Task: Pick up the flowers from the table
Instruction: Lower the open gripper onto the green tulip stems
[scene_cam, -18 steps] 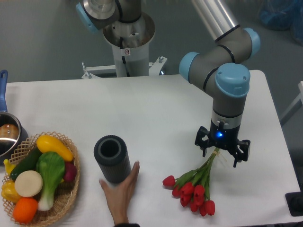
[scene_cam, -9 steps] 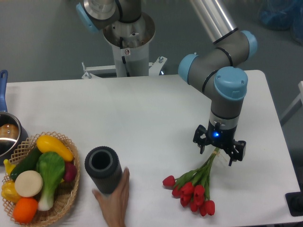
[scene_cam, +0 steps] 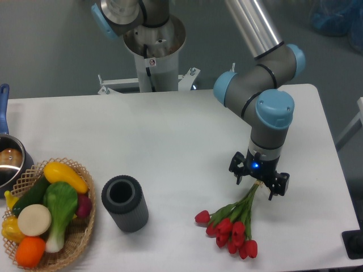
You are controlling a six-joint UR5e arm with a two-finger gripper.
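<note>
I note my gripper spread over the flowers' thin stem ends; closing off-centre risks them slipping free.

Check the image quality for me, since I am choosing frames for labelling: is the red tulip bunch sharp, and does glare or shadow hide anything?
Fixed camera: soft, even light; the red tulip bunch is reasonably sharp and casts only a faint shadow on the white matte table; the black two-finger gripper is dark, its fingers visibly open; a blue light glows on it; no glare.
</note>
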